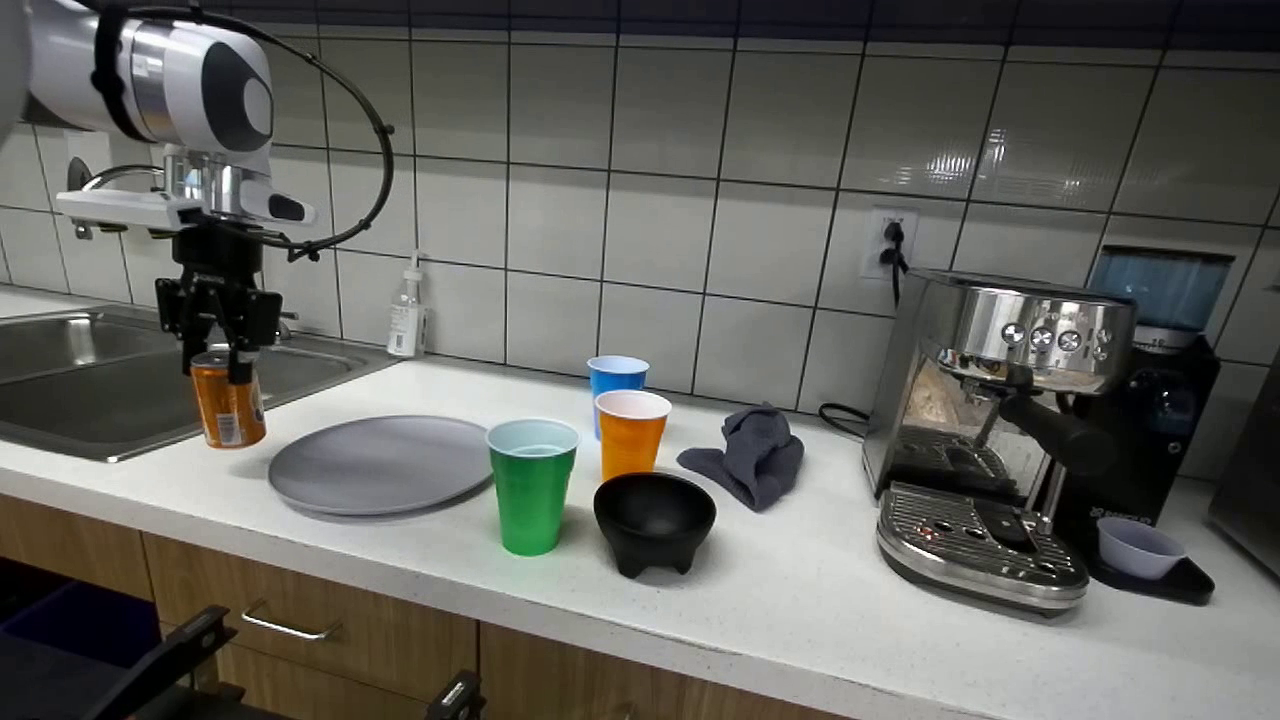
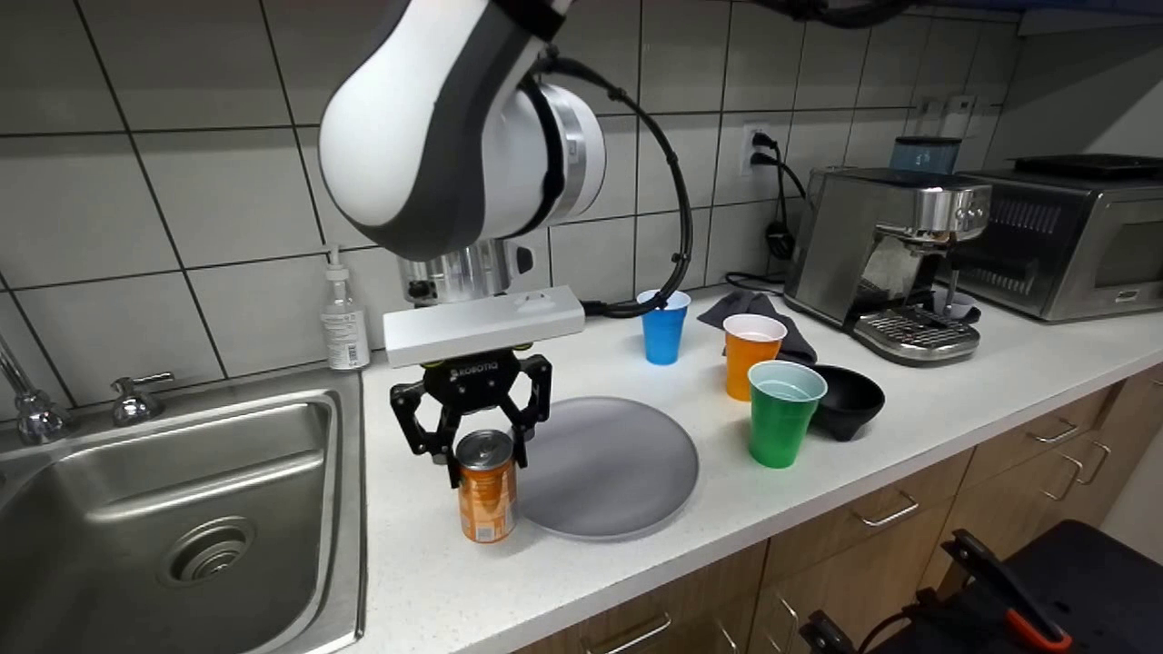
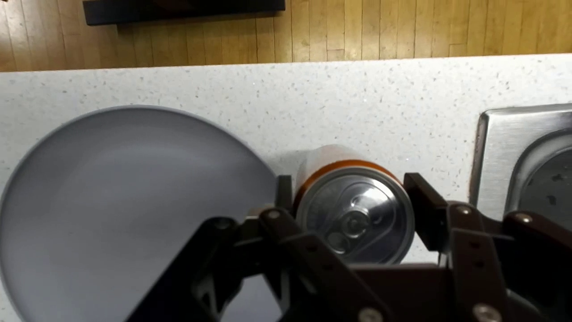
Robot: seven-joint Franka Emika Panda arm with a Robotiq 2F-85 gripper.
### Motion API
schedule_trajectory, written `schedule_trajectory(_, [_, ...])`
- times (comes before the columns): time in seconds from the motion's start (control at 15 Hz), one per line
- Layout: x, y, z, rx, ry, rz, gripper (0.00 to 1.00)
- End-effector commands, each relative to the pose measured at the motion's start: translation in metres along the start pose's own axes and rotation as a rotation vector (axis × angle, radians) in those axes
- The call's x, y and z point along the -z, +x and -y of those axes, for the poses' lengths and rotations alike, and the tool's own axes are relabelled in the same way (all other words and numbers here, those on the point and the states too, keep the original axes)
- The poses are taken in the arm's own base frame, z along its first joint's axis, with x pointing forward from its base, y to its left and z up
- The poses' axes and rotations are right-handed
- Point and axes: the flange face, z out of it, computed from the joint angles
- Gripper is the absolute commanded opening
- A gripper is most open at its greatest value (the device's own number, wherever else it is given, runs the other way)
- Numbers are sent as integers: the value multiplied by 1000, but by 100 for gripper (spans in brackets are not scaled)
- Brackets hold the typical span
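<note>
An orange drink can [image 1: 228, 410] with a silver lid stands roughly upright between the fingers of my gripper [image 2: 487, 465]. Both fingers press in near its top, one on each side, so the jaws are shut on it. From above, the wrist view shows the lid [image 3: 353, 223] framed by the two fingertips. Whether the can's base touches the counter I cannot tell. Right beside it lies a round grey plate [image 3: 134, 201], flat on the white counter; in an exterior view the gripper partly covers the plate's edge [image 2: 604, 468].
A green cup [image 1: 532, 490], an orange cup [image 1: 632, 440], a blue cup [image 2: 665, 331] and a black bowl [image 1: 655, 525] stand past the plate. Farther along are a dark cloth [image 1: 755, 460] and a coffee machine [image 1: 990, 420]. The sink [image 2: 336, 545] and a soap bottle [image 2: 344, 318] flank the arm.
</note>
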Motion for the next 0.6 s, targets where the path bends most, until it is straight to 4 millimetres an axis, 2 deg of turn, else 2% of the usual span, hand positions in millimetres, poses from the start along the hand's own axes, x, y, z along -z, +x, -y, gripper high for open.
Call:
schedule_trajectory(0.0, [-1,6,18,23,17,44,38])
schedule_trajectory(0.53, [-14,14,31,24,26,100,38])
